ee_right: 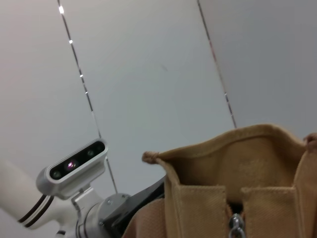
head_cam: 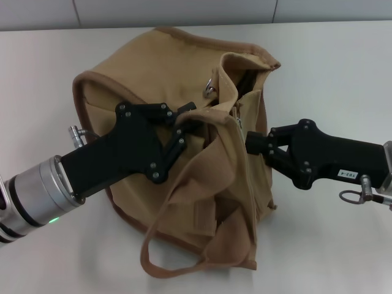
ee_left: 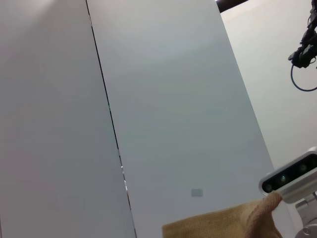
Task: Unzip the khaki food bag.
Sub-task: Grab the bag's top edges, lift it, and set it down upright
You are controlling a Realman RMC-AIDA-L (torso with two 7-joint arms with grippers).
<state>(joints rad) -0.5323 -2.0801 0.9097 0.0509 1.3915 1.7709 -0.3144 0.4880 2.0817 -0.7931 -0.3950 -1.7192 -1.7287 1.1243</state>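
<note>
The khaki food bag [head_cam: 184,67] sits slumped in the middle of the white table [head_cam: 343,67], one webbing handle [head_cam: 160,264] looping toward the front. Its top zipper [head_cam: 244,92] gapes open at the far end. My left gripper [head_cam: 184,124] lies across the bag's top from the left, shut on a fold of its fabric. My right gripper [head_cam: 249,142] comes in from the right, shut at the bag's edge just below the zipper slider [head_cam: 239,122]. In the right wrist view the slider [ee_right: 237,225] hangs between the bag's [ee_right: 237,168] two zipper flaps.
A small metal ring [head_cam: 210,86] shows on the bag near the opening. The left wrist view shows a corner of bag fabric [ee_left: 223,223] and the right arm's camera [ee_left: 290,178]. The left arm's camera [ee_right: 74,166] is in the right wrist view.
</note>
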